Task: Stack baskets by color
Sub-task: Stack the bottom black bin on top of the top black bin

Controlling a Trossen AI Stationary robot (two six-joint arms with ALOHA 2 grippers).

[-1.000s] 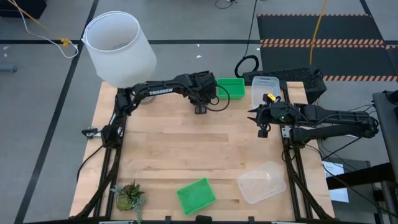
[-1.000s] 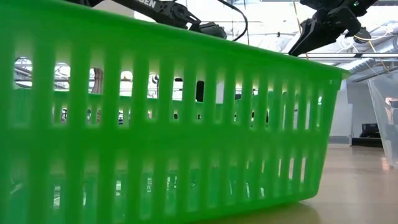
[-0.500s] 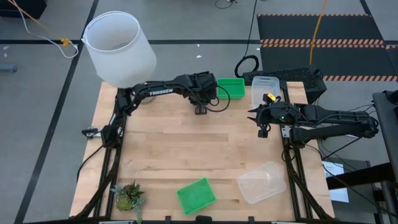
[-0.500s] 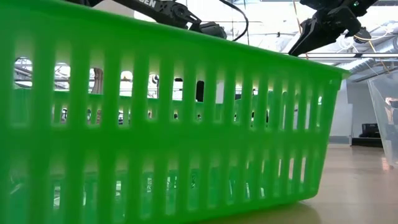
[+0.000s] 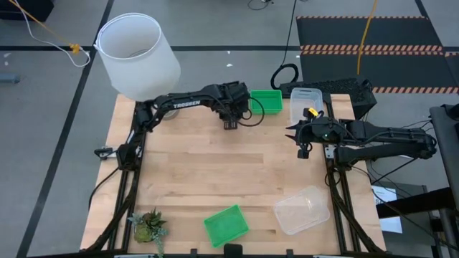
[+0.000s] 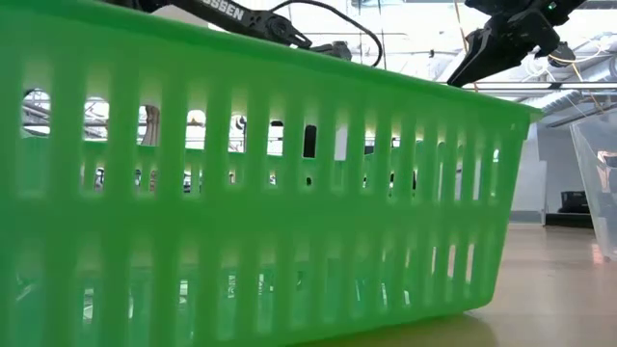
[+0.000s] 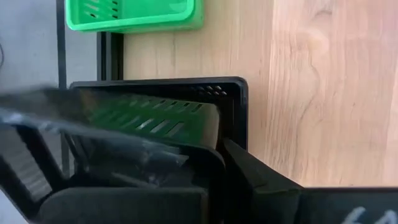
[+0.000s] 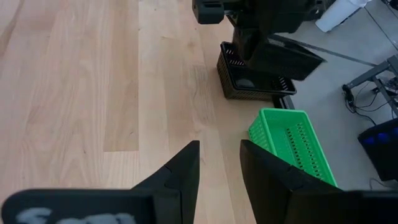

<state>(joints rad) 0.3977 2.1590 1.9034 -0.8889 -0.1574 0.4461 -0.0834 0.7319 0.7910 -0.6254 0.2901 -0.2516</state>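
Note:
A black basket (image 8: 249,81) stands at the table's far edge, with a green basket (image 5: 267,102) and a clear basket (image 5: 305,100) to its right. My left gripper (image 5: 231,120) hangs over the black basket, hides most of it from above, and is shut on a black basket wall (image 7: 214,134). Whether that wall belongs to a second black basket nested inside, I cannot tell. My right gripper (image 8: 219,149) hovers open near the table's right edge, holding nothing. Another green basket (image 5: 226,223) and another clear basket (image 5: 303,209) rest on their bases near the front edge. My left gripper has a black basket's side wall (image 7: 219,144) between its two fingers, one finger (image 7: 261,180) outside it and the other, blurred, inside. The fingers slant down from above. Its own body hides whether the held wall is lifted or resting.
A big white lampshade (image 5: 136,54) stands at the far left corner and a small potted plant (image 5: 148,226) at the near left corner. The near green basket (image 6: 270,193) fills the low view. The middle of the wooden table (image 5: 215,172) is bare.
My left gripper has sunk very slightly over the black basket. The baskets and my right arm stay where they were.

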